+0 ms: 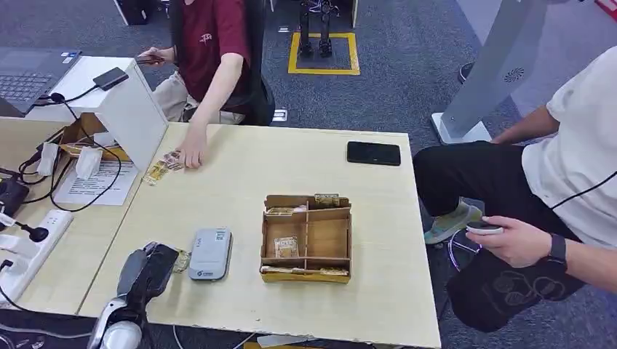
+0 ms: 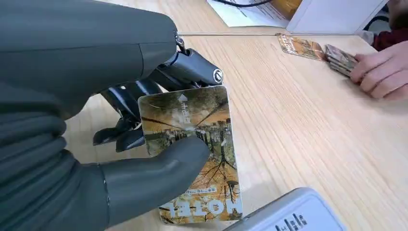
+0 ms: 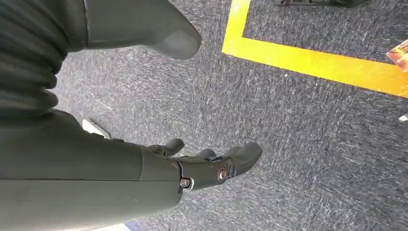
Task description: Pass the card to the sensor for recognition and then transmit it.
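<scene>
Beside the sensor (image 1: 210, 254), at its nine o'clock, the left hand (image 1: 149, 270) pinches the card (image 2: 195, 144) just above the tabletop (image 1: 240, 182); slide it flat over the sensor's face, thumb firm.

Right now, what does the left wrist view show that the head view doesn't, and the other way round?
Left wrist view alone: the thumb pressing the card, whose print reads upside down, against the dark fingers.

Head view alone: the tray, the phone, the laptop and a second person seated at right.

Both: the left hand, the card, the sensor beside it, and a person's hand on loose cards across the table.
</scene>
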You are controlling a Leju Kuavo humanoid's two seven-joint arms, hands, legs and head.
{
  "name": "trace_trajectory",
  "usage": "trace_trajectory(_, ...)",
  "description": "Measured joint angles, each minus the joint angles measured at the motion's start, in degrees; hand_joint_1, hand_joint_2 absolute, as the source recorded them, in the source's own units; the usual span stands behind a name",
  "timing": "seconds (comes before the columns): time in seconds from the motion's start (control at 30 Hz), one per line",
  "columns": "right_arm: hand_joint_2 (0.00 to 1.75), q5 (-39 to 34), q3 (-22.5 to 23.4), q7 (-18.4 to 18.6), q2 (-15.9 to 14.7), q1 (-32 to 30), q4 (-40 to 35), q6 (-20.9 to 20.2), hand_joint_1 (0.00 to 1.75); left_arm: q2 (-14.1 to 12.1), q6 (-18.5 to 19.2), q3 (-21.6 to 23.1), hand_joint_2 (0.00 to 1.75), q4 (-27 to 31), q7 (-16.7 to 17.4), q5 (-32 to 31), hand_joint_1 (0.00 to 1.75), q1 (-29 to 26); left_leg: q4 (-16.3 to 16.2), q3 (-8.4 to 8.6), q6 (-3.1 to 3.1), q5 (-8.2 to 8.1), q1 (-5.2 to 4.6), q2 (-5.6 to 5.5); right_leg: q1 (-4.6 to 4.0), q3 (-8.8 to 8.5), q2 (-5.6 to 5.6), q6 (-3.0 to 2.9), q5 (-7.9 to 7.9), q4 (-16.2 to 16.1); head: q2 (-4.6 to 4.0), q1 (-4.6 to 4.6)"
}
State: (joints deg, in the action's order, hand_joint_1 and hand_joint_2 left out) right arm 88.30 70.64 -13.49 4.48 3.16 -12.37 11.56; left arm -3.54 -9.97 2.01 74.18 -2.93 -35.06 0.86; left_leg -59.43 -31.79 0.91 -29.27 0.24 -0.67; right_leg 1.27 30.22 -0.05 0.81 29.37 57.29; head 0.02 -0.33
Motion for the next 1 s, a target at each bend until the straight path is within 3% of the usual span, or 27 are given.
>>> trace_trajectory(0.23, 1.75, 0.0, 0.0, 0.1, 0.0, 0.1, 0.0, -0.2, 0.0, 0.5, -1.9, 0.0, 1.75, -1.5, 1.2, -5.2, 1.75, 0.3, 0.0, 0.0, 0.0, 0.0, 0.0, 0.0, 0.0, 0.0, 0.0, 0.0, 0.0, 0.0, 0.0, -0.02)
trace_trajectory(0.43, 1.75, 0.1, -0.1, 0.1, 0.0, 0.1, 0.0, -0.2, 0.0, 0.8, -2.1, 0.0, 1.75, -2.1, 1.0, -5.3, 1.75, 0.3, 0.0, 0.0, 0.0, 0.0, 0.0, 0.0, 0.0, -0.01, 0.0, 0.0, 0.0, 0.0, -0.02, -0.02)
trace_trajectory(0.53, 1.75, 0.1, -0.4, 0.1, 0.0, 0.1, 0.0, -0.2, 0.0, 0.8, -1.4, 0.0, 1.75, -2.1, -1.2, -1.0, 1.75, 0.2, 0.0, 0.0, 0.0, 0.0, 0.0, -0.01, 0.0, -0.02, -0.01, 0.0, 0.0, 0.0, -0.02, 0.0)
trace_trajectory(0.63, 1.75, 0.2, -0.8, 0.1, 0.0, 0.1, 0.0, -0.1, 0.0, 1.2, 0.5, -0.8, 1.75, -1.9, -4.3, 8.3, 1.75, 0.0, 0.0, -0.01, 0.0, 0.0, 0.0, -0.01, 0.0, -0.01, -0.01, 0.0, 0.0, 0.0, -0.02, -0.02)
trace_trajectory(0.7, 1.75, 0.2, -1.0, 0.1, 0.0, 0.0, 0.0, 0.0, 0.0, 1.6, -0.2, -1.5, 1.75, -1.0, -6.0, 13.8, 1.75, -0.3, 0.0, -0.01, 0.0, 0.0, 0.01, 0.0, -0.01, 0.0, 0.0, 0.0, 0.0, 0.0, 0.0, 0.0)
trace_trajectory(1.0, 1.75, 0.2, -1.4, 0.2, 0.0, 0.0, 0.0, 0.0, 0.0, 1.6, -2.1, -3.8, 1.75, 1.6, -6.7, 18.4, 1.75, -0.3, 0.0, 0.0, 0.0, 0.0, 0.0, -0.01, 0.0, -0.01, -0.01, 0.0, 0.0, 0.0, 0.0, 0.0)
